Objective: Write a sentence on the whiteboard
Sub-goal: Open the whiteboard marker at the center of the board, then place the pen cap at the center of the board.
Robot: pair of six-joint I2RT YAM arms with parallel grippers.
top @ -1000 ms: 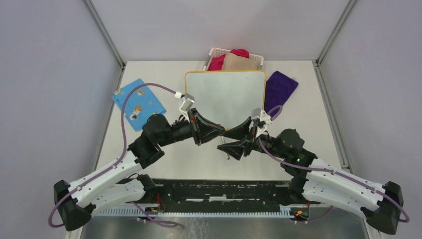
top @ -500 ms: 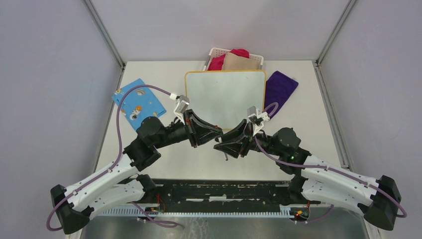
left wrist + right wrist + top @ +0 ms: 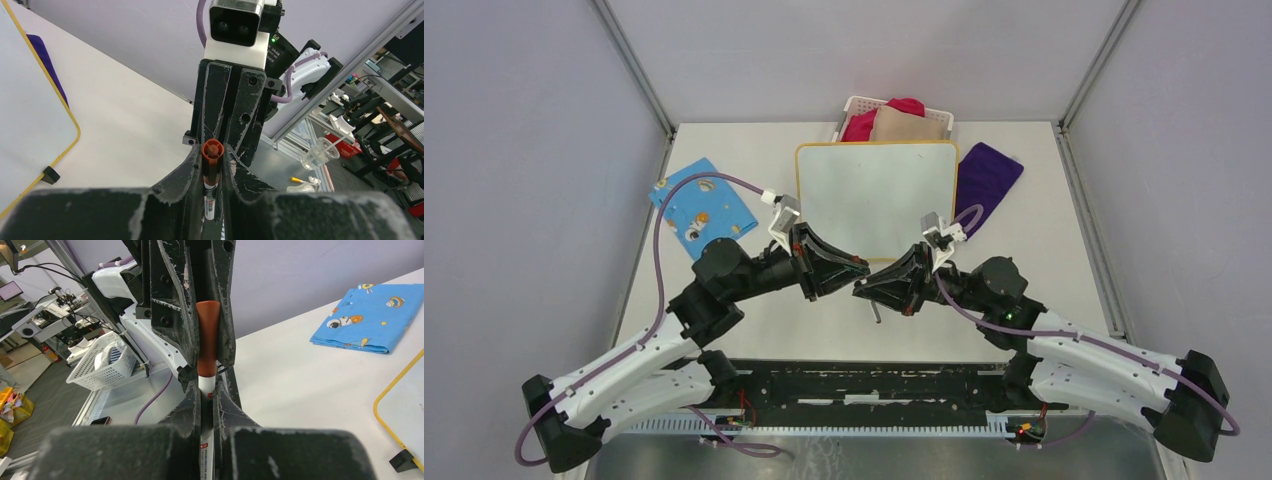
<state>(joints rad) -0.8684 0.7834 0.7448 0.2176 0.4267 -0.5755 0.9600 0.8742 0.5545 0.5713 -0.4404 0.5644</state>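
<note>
The whiteboard lies at the back centre of the table, yellow-rimmed, and its face is blank: no sentence shows on it. Its rim also appears in the left wrist view and the right wrist view. In front of the board's near edge the two grippers meet tip to tip around a marker. My left gripper is shut on the marker's red-brown cap. My right gripper is shut on the white barrel.
A white basket holding red and beige cloths stands behind the board. A purple cloth lies to the board's right. A blue patterned cloth lies to its left. A black foot sits under the board's corner.
The right gripper has closed from open onto the marker's barrel. Both grippers have drifted a little left and toward the near edge, still tip to tip.
</note>
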